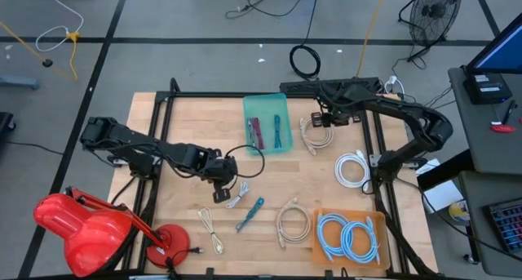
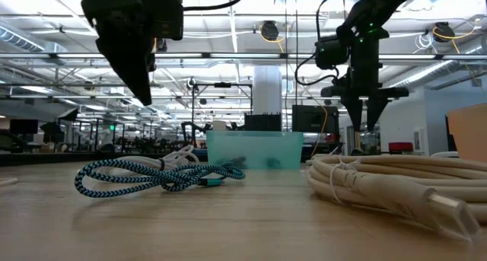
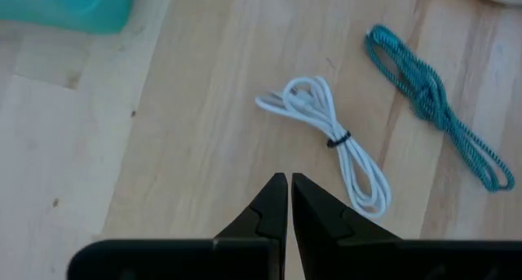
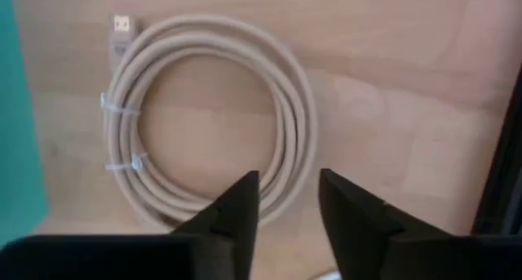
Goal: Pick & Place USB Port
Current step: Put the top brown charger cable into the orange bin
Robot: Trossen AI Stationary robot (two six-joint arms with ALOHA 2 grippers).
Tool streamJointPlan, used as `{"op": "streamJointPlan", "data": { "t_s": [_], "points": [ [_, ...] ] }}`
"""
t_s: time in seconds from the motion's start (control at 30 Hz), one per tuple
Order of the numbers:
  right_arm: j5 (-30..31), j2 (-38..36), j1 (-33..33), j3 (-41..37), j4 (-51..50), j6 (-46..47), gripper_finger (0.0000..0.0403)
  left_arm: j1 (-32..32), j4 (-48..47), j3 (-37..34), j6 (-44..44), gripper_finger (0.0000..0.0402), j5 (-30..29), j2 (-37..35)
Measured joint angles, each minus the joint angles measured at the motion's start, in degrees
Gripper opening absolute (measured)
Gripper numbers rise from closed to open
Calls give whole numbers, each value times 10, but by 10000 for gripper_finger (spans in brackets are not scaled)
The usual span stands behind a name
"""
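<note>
Wooden tabletop (image 1: 261, 182), pale planks inside a dark frame, seen from above with a grey floor around it. Left gripper (image 3: 289, 186) hangs over the bare wood with its two dark, wedge-shaped fingers pressed together and nothing between them; a small white cable (image 3: 330, 137), looped and cinched by a dark tie, lies just ahead of the tips, and a braided teal cable (image 3: 436, 104) lies farther off. Right gripper (image 4: 288, 186) is poised above a coiled beige cable (image 4: 208, 121) beside the teal bin (image 1: 267, 123); its fingers stand apart, empty, over the near arc of the coil. A flat USB plug (image 4: 122, 24) shows at one end of this coil, and two pale ties bind its turns. Contents of the translucent bin are hard to make out: a reddish item and a teal one show only dimly. An orange tray (image 1: 352, 237) holds two light blue coils, with further cream coils nearby. A red lamp-like object (image 1: 86, 227) is at the table's corner.
</note>
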Motion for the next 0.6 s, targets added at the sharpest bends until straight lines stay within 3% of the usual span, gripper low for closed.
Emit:
{"op": "streamJointPlan", "data": {
  "t_s": [0.33, 0.6],
  "points": [
    [7, 30, -9, -21, 65, -38, 258, -14, -20, 0, -16, 21, -5, 0],
    [4, 29, -14, -77, 135, -37, 277, -16, -32, 0, -26, 21, -5, 0]
  ]
}}
